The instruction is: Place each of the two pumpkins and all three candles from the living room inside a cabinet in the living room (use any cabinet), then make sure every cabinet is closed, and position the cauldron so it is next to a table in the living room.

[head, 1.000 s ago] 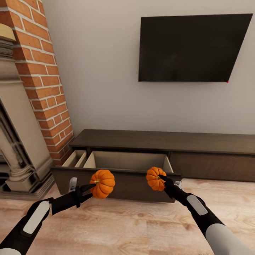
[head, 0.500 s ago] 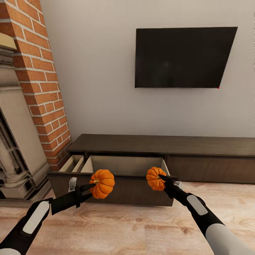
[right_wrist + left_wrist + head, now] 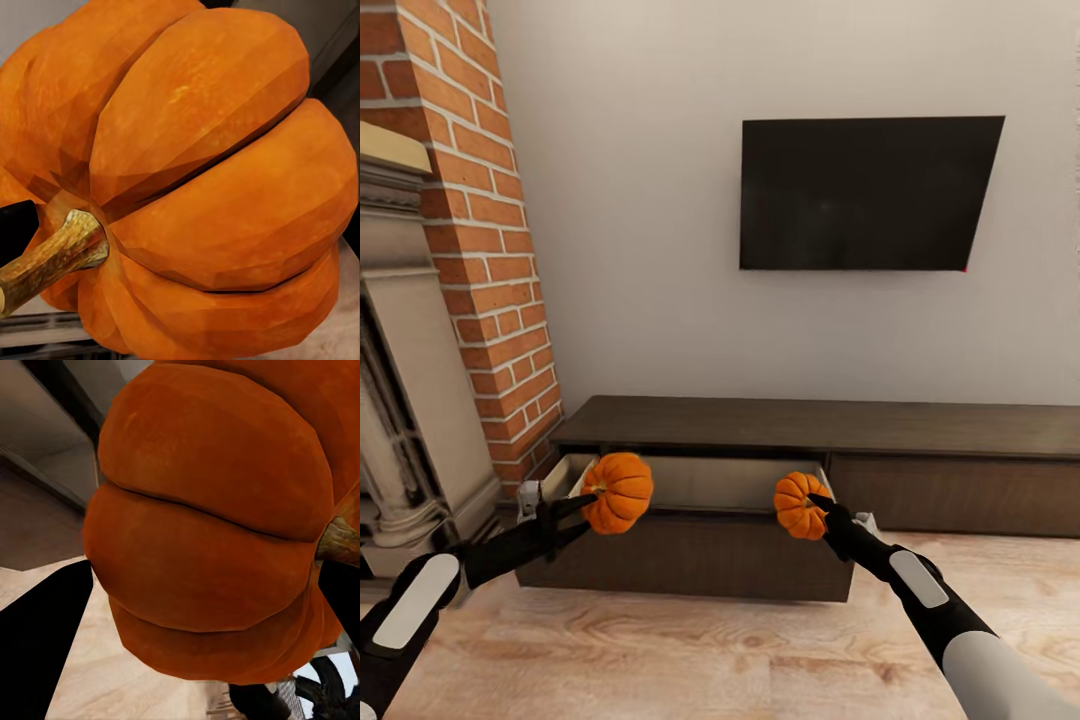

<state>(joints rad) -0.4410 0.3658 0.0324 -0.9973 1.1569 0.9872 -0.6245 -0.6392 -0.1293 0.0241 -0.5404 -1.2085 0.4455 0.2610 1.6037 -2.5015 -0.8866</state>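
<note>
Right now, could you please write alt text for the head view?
Each gripper holds an orange pumpkin, left and right, in front of the low dark cabinet, whose drawer is open. A black screen hangs above; a brick fireplace stands left.

The cabinet [image 3: 920, 425] stands against the wall below the television [image 3: 865, 192], right of the brick column [image 3: 475, 230], with its left drawer [image 3: 690, 545] pulled open and two pumpkins [image 3: 618, 492] [image 3: 798, 505] held over its front edge
</note>
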